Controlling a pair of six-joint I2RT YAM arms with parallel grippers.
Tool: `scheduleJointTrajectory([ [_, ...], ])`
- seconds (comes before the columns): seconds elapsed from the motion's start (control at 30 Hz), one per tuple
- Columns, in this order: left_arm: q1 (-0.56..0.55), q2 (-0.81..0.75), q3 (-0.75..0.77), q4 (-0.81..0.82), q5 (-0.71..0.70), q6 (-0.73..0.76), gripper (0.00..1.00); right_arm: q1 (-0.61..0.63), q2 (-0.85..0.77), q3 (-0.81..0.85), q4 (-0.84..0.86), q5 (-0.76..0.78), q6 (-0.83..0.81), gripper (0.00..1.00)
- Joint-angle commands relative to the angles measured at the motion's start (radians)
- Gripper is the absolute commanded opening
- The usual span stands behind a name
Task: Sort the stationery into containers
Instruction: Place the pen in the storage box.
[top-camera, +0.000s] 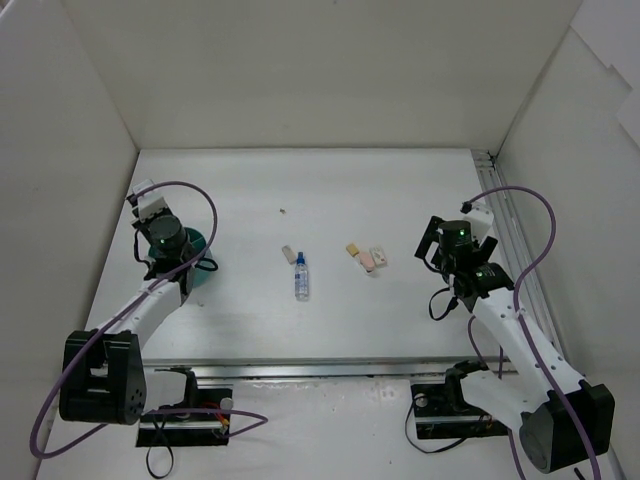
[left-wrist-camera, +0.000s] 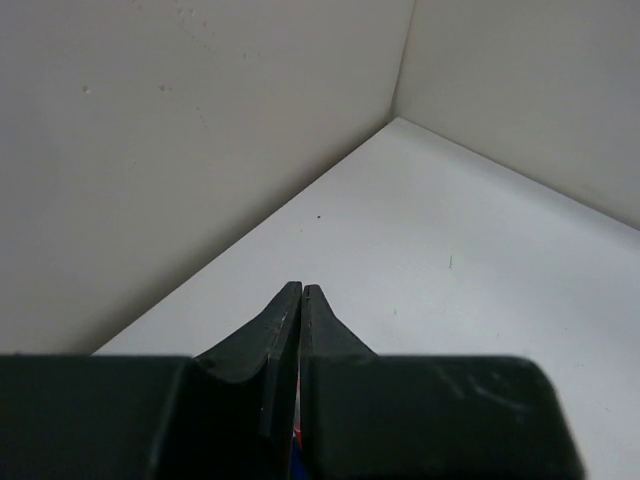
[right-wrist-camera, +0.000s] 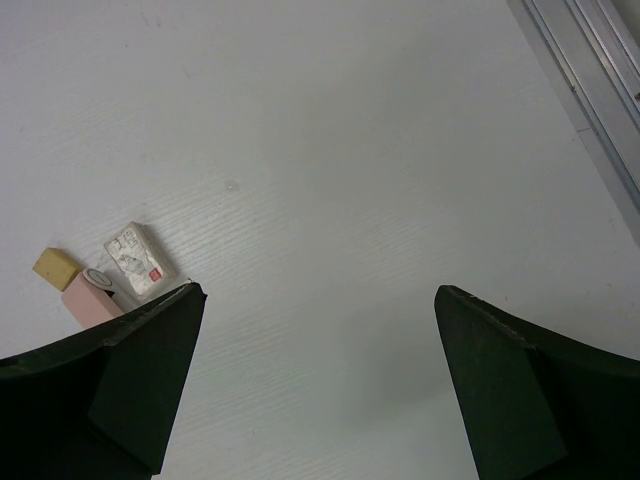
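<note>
The teal container stands at the left of the table, half hidden under my left gripper. In the left wrist view my left gripper is shut. A sliver of blue and red shows low in the gap between its fingers; I cannot tell whether it is held. Mid-table lie a blue-capped white tube and a small white eraser. To their right sit a tan eraser, a pink eraser and a white eraser. My right gripper hovers open to their right. In the right wrist view they lie left of my right gripper.
White walls close in the table on the left, back and right. A metal rail runs along the right edge, also in the right wrist view as the rail. A small dark speck lies on the table behind the tube.
</note>
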Motion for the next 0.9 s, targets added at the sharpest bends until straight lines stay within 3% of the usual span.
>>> scheduleJointTrajectory([
  [0.0,0.006,-0.044,-0.012,0.095,0.006,-0.058,0.00,-0.006,-0.004,-0.002,0.053,0.026,-0.005,0.98],
  [0.2,-0.040,-0.121,0.032,-0.060,0.032,-0.107,0.03,-0.006,-0.001,-0.002,0.063,0.005,-0.012,0.98],
  [0.3,-0.089,-0.161,0.114,-0.186,0.031,-0.099,0.34,-0.005,0.008,-0.002,0.085,-0.058,-0.035,0.98],
  [0.33,-0.099,-0.172,0.136,-0.270,0.078,-0.104,0.62,-0.006,0.012,-0.002,0.091,-0.091,-0.051,0.98],
  [0.37,-0.112,-0.193,0.161,-0.318,0.101,-0.121,0.72,-0.005,0.013,-0.004,0.097,-0.107,-0.056,0.98],
  [0.4,-0.112,-0.199,0.215,-0.377,0.136,-0.141,0.90,-0.003,0.013,-0.007,0.117,-0.153,-0.067,0.98],
  [0.43,-0.121,-0.206,0.243,-0.427,0.235,-0.153,0.94,-0.003,0.013,-0.008,0.129,-0.180,-0.090,0.98],
  [0.53,-0.130,-0.204,0.335,-0.652,0.432,-0.213,1.00,0.044,0.063,0.008,0.165,-0.225,-0.143,0.98],
  [0.63,-0.167,-0.174,0.386,-0.766,0.561,-0.253,1.00,0.089,0.157,0.060,0.162,-0.265,-0.185,0.98],
  [0.87,-0.292,-0.032,0.391,-0.809,0.772,-0.329,1.00,0.195,0.367,0.191,0.105,-0.255,-0.228,0.98],
])
